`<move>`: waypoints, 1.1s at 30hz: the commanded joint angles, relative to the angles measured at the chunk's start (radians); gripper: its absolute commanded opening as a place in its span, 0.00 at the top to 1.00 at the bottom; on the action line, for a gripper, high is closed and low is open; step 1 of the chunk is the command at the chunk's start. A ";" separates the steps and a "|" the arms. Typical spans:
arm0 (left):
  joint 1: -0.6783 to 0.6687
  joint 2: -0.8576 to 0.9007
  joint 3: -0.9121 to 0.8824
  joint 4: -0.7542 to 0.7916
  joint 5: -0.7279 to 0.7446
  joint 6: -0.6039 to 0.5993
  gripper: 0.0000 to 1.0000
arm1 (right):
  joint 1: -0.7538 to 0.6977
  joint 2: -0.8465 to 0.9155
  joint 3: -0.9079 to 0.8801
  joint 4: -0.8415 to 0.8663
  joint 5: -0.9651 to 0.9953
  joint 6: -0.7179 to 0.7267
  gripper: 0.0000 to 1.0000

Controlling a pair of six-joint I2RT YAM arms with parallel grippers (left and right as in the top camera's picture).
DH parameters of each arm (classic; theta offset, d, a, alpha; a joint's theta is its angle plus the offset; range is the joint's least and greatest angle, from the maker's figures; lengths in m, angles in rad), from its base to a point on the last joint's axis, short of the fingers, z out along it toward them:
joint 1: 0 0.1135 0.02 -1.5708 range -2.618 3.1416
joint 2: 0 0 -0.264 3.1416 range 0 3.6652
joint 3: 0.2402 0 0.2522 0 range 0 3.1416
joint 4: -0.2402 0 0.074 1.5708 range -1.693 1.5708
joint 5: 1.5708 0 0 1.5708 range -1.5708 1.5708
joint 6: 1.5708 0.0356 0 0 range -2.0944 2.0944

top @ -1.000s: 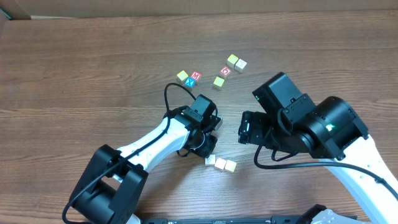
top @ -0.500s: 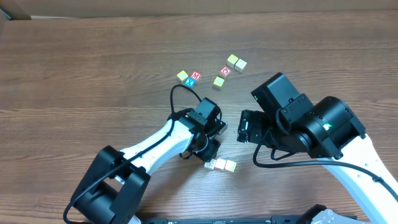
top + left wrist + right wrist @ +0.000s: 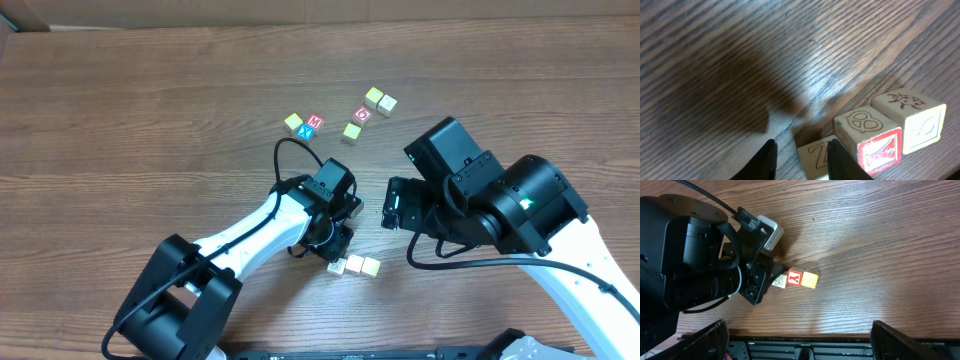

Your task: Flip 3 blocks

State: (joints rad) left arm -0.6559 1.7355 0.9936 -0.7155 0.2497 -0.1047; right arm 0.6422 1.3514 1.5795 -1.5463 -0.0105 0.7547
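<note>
Wood-grain table [image 3: 120, 120], both arms in over the near-centre.

Right arm [image 3: 520, 210]: big black wrist housing, reaching in from the lower right and pointing left toward the other arm. Right gripper [image 3: 799, 326] is wide open, with nothing between the fingers. It is off the table and apart from all the blocks.

Left arm [image 3: 250, 235]: white links and a black wrist, coming in from the lower left, with a black cable loop [image 3: 285, 150] over the wrist. Left gripper [image 3: 801, 149] points down at the left end of the block row. Its jaws are parted by a narrow gap. In the left wrist view, bare wood shows between one finger and the nearest block, so it is not clamped on anything.

Task blocks: three in a tight row, touching side to side, just below the left gripper in the overhead view.
- cream block [image 3: 815, 156]: left end, "Z" outline on top, right at the fingertips and partly hidden by one finger
- red-letter block [image 3: 794, 278]: middle, red Y on one side
- yellow block [image 3: 810, 280]: right end, clear of the gripper

Spare cubes lie at the far side, well apart from the row. A yellow cube [image 3: 293, 122] sits beside the red M cube [image 3: 315, 121] and blue X cube [image 3: 309, 131]. Further right are another yellow cube [image 3: 351, 131], a red O cube [image 3: 363, 114] and a touching yellow-and-cream pair [image 3: 380, 100].
</note>
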 commanded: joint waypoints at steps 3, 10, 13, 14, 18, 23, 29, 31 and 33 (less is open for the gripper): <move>-0.006 0.011 -0.009 -0.037 -0.050 -0.084 0.76 | -0.003 0.000 -0.005 -0.006 0.016 0.005 0.09; -0.006 0.011 -0.009 -0.048 -0.085 -0.128 0.77 | -0.003 0.000 -0.005 -0.006 0.016 0.005 0.09; -0.005 0.011 -0.009 -0.045 -0.097 -0.135 0.69 | -0.003 0.000 -0.005 -0.006 0.016 0.004 0.09; -0.005 0.011 -0.009 -0.042 -0.103 -0.135 0.66 | -0.003 0.000 -0.005 -0.006 0.016 0.004 0.08; -0.003 0.011 -0.009 0.026 -0.101 -0.130 0.55 | -0.003 0.000 -0.005 -0.002 0.016 0.001 0.08; -0.005 0.011 -0.009 0.104 -0.003 -0.097 0.55 | -0.003 0.000 -0.005 -0.012 0.016 0.000 0.08; -0.006 0.011 -0.009 0.081 0.014 -0.066 0.62 | -0.003 0.000 -0.005 -0.025 0.016 0.000 0.08; -0.006 0.011 -0.009 0.068 0.015 -0.054 0.62 | -0.003 0.000 -0.005 -0.030 0.016 0.000 0.08; -0.007 0.011 -0.009 0.059 0.022 -0.045 0.62 | -0.003 0.000 -0.005 -0.036 0.016 0.000 0.08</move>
State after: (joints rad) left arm -0.6559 1.7355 0.9905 -0.6468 0.2440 -0.1913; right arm 0.6418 1.3514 1.5787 -1.5761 -0.0101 0.7551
